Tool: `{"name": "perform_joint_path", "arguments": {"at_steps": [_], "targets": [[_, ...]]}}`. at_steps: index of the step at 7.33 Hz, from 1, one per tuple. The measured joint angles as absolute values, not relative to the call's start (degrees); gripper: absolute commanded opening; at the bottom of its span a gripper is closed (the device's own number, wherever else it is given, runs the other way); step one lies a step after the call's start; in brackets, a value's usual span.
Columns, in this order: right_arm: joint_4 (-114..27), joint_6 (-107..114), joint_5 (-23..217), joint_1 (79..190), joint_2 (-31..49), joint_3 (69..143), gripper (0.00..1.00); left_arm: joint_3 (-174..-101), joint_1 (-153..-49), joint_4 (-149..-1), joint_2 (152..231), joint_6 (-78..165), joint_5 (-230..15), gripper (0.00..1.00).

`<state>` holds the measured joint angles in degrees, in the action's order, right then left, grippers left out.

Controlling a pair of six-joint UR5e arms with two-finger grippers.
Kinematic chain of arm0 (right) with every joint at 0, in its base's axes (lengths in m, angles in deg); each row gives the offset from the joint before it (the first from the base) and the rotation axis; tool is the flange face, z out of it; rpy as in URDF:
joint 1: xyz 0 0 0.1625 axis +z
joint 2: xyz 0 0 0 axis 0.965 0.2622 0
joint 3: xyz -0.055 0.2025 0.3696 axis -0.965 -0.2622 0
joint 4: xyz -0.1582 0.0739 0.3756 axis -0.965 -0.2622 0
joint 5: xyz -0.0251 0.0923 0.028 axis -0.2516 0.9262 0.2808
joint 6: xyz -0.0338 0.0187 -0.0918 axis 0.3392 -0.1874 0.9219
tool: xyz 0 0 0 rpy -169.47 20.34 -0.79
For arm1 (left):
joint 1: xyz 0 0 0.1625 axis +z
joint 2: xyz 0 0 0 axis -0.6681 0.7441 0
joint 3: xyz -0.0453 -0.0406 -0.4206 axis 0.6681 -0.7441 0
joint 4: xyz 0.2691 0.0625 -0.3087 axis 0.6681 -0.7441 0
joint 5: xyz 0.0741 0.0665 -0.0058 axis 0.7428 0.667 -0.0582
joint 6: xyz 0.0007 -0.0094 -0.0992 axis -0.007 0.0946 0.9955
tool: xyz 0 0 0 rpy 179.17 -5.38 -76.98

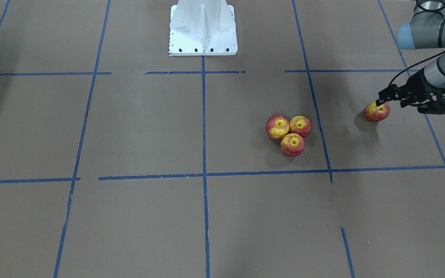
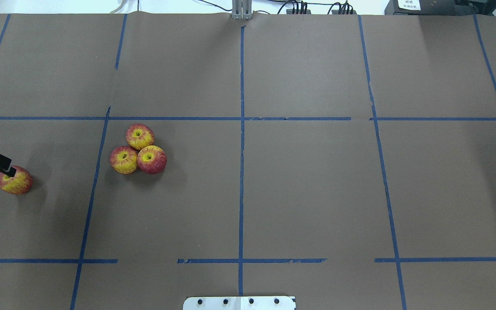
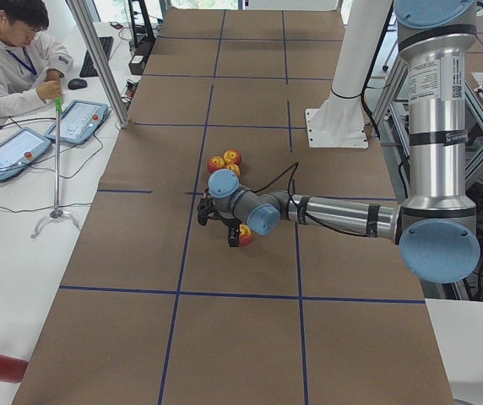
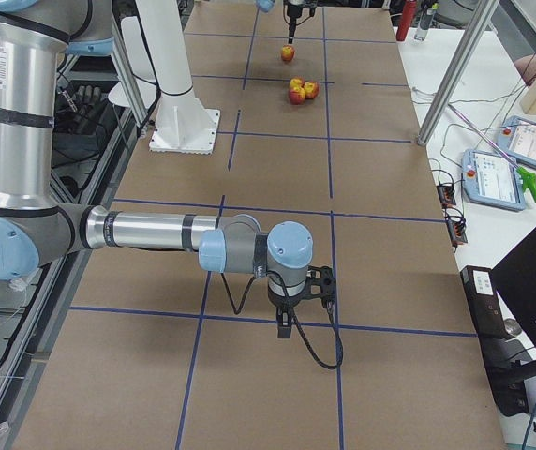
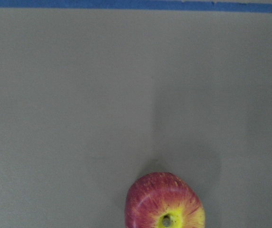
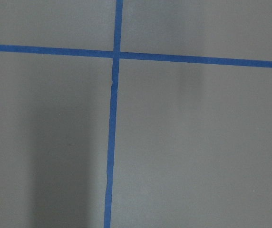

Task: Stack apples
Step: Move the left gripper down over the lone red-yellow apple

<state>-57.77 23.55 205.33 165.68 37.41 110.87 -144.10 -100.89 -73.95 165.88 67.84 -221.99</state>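
Observation:
Three apples lie touching in a cluster on the brown table: one (image 1: 277, 126), one (image 1: 300, 126), one (image 1: 292, 144); they also show in the overhead view (image 2: 139, 148). A fourth apple (image 1: 377, 112) lies alone nearer the robot's left edge (image 2: 15, 181), and shows in the left wrist view (image 5: 164, 204). My left gripper (image 1: 379, 102) points down just above this apple (image 2: 10, 170). Its fingers are wide open and hold nothing. My right gripper (image 4: 285, 328) hangs over bare table far from the apples; it is wide open.
The white robot base (image 1: 203, 27) stands at the table's robot side. Blue tape lines (image 2: 241, 129) cross the brown surface. An operator (image 3: 9, 51) sits at a side bench with tablets (image 3: 77, 121). A thin stand (image 3: 56, 169) rises there.

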Motion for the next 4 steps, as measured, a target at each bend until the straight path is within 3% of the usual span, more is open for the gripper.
{"name": "perform_joint_path", "arguments": {"at_steps": [4], "targets": [[-57.77,23.55,205.33,165.68,37.41,110.88,1.00,-141.12,-98.74,-74.03,168.05,68.10,-220.79,1.00]]}}
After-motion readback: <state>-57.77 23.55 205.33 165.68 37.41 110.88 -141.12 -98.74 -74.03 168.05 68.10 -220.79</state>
